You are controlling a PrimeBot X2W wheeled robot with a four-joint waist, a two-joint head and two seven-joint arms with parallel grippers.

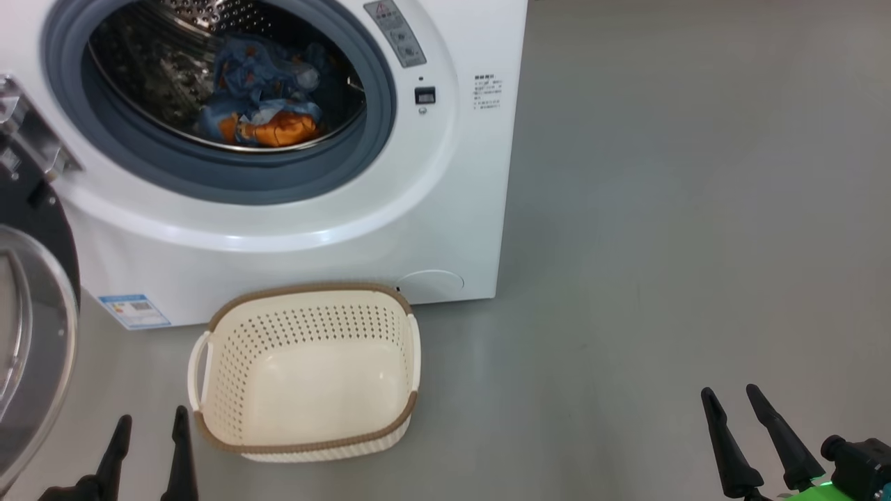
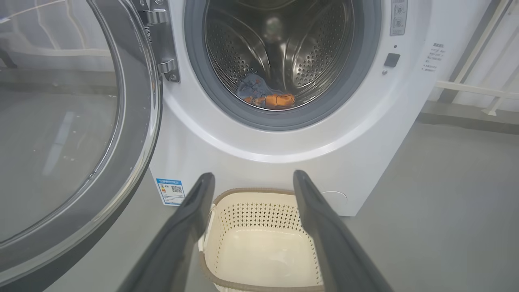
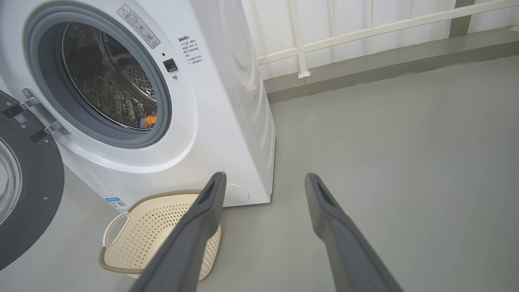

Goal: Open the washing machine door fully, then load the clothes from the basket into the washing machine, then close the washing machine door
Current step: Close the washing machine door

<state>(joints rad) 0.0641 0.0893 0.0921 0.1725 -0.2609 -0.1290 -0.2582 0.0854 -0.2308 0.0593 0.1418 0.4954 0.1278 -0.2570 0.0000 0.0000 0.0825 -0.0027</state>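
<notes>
On grey floor (image 1: 661, 243), basket (image 1: 306, 327) sits nr washer (image 1: 445, 195), railing (image 3: 298, 40) behind.

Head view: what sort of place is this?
Likely a laundry corner, perhaps on a balcony or in a test room: a white front-loading washer with its door open and clothes inside, a cream basket on a bare grey floor, and a white railing behind.

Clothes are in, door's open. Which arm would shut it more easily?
Probably left: the left gripper hangs open beside the washing machine door, swung out on that side; the right gripper is far off.
</notes>
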